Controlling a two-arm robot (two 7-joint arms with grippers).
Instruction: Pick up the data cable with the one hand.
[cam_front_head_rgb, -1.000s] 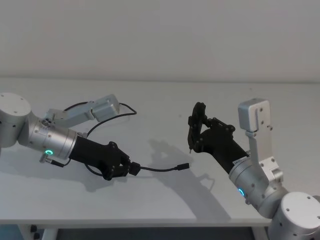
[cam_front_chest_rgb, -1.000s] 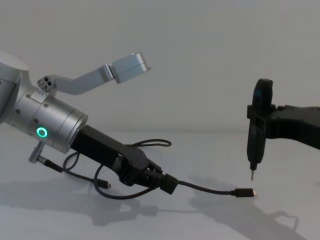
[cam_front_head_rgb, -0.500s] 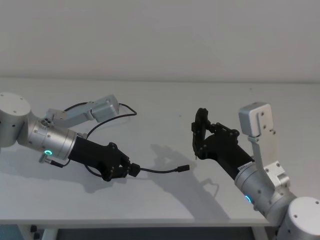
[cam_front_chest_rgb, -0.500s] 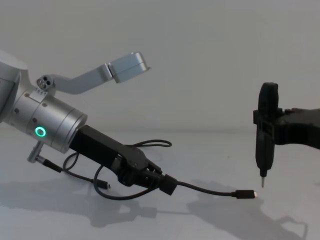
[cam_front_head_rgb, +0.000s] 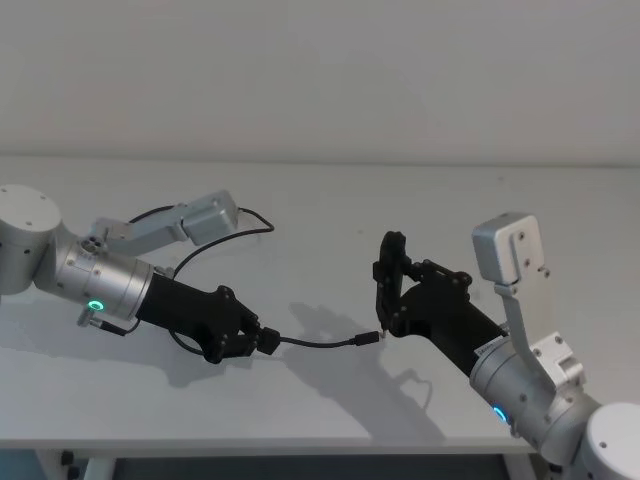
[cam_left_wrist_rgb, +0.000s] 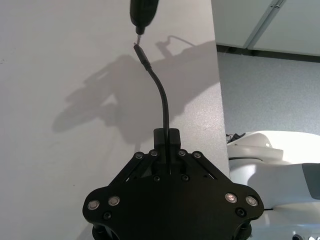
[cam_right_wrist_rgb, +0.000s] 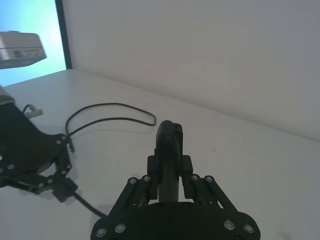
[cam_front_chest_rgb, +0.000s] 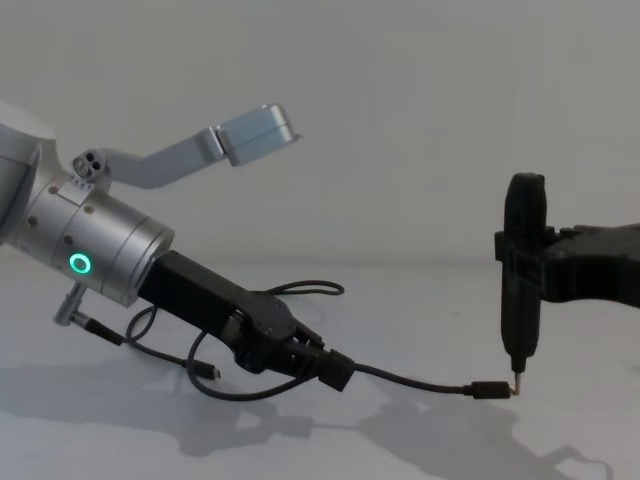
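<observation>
We are clamping our left claw (cam_front_head_rgb: 262, 340) shut on the cable (cam_front_head_rgb: 320, 342), so the grasp looks done. We are judging the lift as done too, since the cord is sticking out in the air ahead of that claw and looped behind it. Ahead of it, our right claw (cam_front_head_rgb: 393, 288) is pinching a tool (cam_front_head_rgb: 388, 250) whose tip is touching the plug (cam_front_chest_rgb: 488, 390). We are counting one cable, two plugs, two claws and one tool.

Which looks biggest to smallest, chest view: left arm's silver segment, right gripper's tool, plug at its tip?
1. Silver segment (nearest camera)
2. Tool in right gripper
3. Plug of cable held by left gripper
</observation>
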